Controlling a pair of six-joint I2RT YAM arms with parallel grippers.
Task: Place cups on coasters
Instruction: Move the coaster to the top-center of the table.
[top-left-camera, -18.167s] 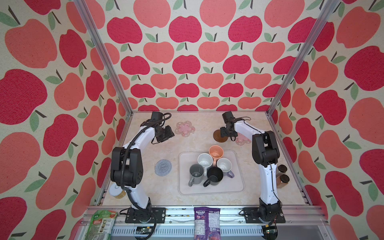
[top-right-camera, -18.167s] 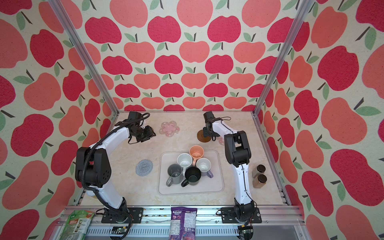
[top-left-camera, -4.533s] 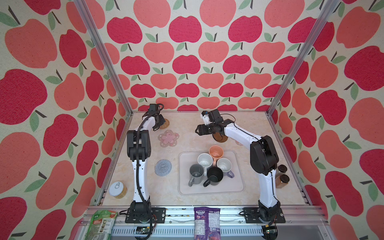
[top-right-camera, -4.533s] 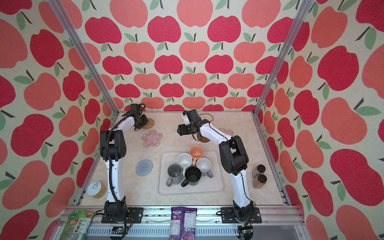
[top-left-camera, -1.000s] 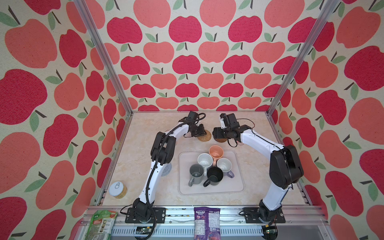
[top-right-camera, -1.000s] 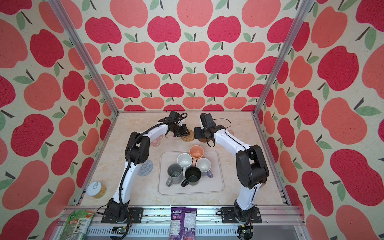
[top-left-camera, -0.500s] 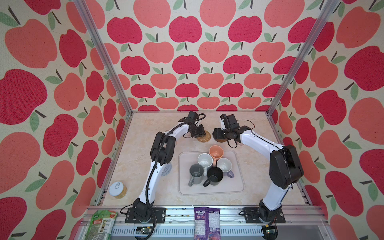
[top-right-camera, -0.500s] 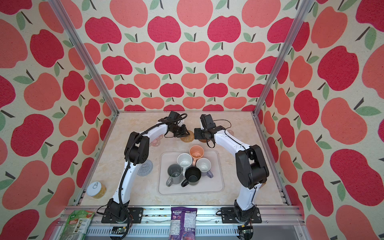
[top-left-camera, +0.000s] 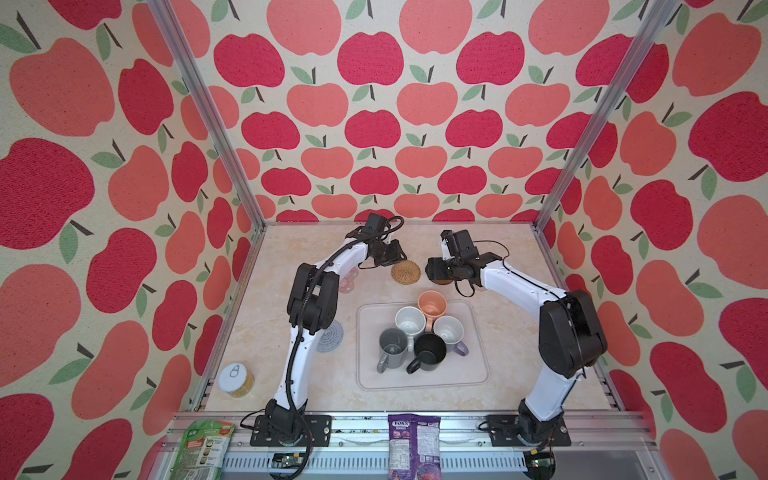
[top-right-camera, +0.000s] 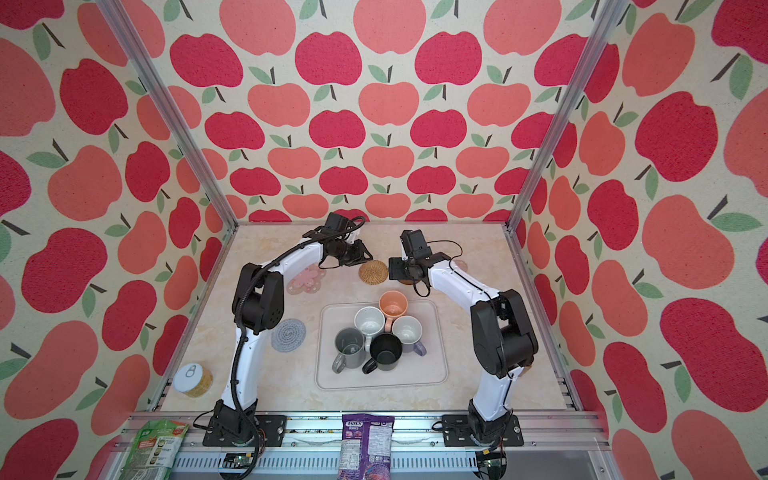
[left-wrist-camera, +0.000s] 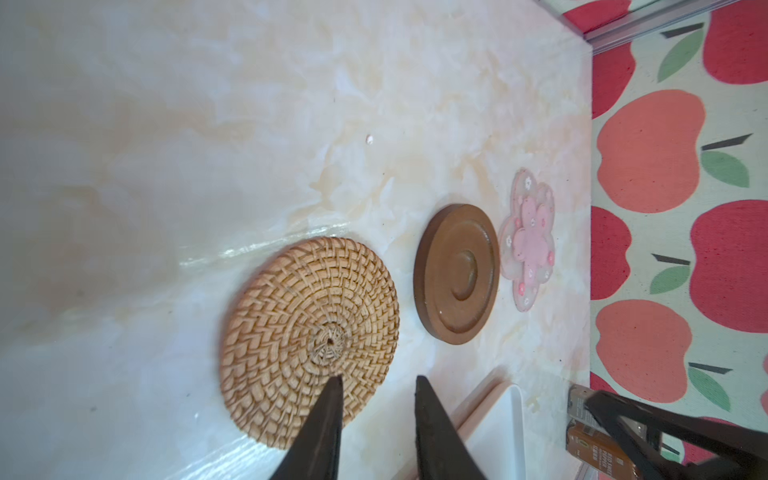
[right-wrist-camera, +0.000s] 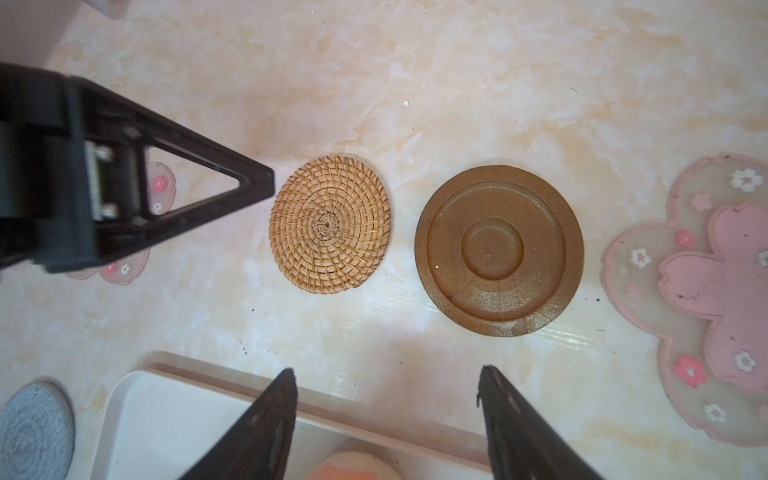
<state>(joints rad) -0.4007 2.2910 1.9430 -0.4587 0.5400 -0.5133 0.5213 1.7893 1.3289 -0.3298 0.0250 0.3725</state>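
Now the left gripper (left-wrist-camera: 379, 378), narrowly parted and empty, sits just beside the rattan coaster (left-wrist-camera: 309, 340), while the right gripper (right-wrist-camera: 387, 370), spread wide, hovers near the brown coaster (right-wrist-camera: 498, 249).

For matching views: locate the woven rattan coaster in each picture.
In a top view: woven rattan coaster just beyond the tray.
In a top view: same spot.
Left wrist: beside the dark brown coaster.
Right wrist: between left gripper and that coaster.
Shared landmark: the tray.
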